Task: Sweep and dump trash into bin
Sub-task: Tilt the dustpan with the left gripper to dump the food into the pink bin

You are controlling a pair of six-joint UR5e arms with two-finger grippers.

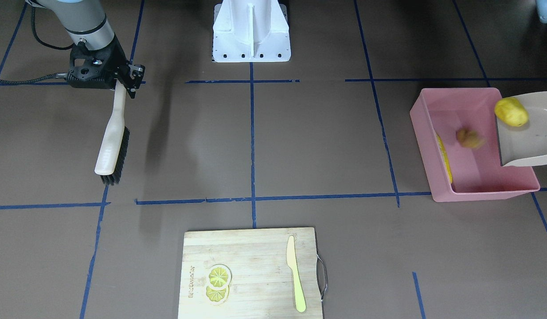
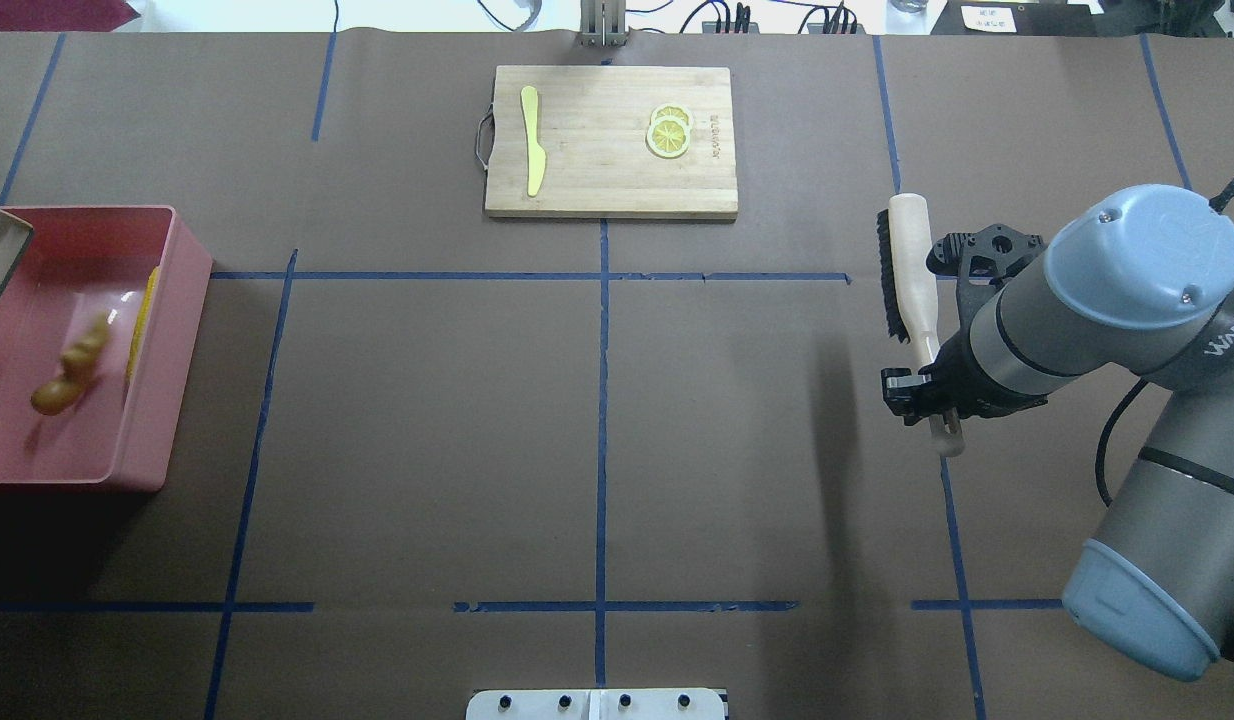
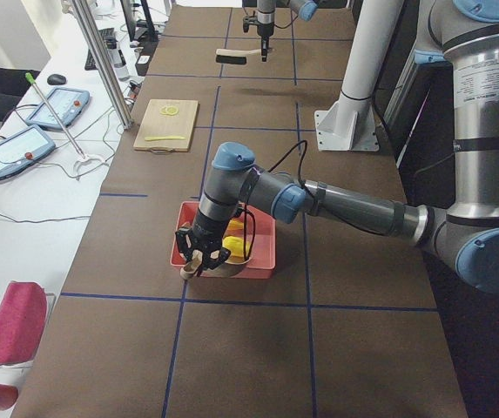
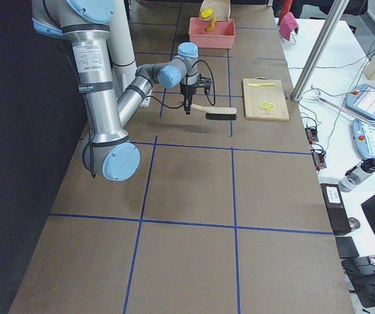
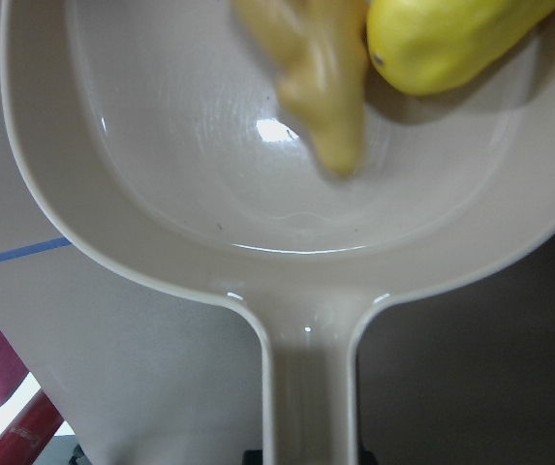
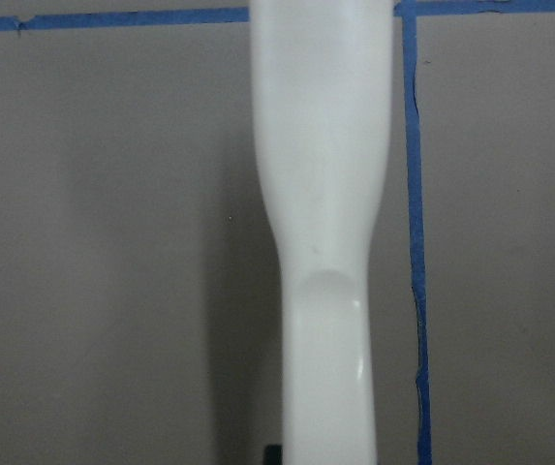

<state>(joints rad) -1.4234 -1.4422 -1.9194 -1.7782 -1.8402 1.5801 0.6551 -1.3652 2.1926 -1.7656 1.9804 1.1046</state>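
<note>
The pink bin (image 1: 477, 195) stands at the table's end on my left, also in the overhead view (image 2: 187, 300). My left gripper (image 3: 202, 252) is shut on the handle of the beige dustpan (image 1: 530, 137), which is tilted over the bin. The yellow potato (image 1: 511, 111) sits at the pan's lip, also in the left wrist view (image 5: 451, 39). The tan ginger (image 1: 469, 138) is blurred in motion inside the bin. The corn cob (image 1: 444, 157) lies along the bin's wall. My right gripper (image 1: 123, 82) is shut on the brush (image 1: 111, 146) handle, far from the bin.
A wooden cutting board (image 1: 251, 274) lies at the table's far edge with lemon slices (image 1: 219, 283) and a pale yellow-green knife (image 1: 295, 274) on it. The white robot base (image 1: 251, 31) stands at the near middle. Blue tape lines cross the brown table.
</note>
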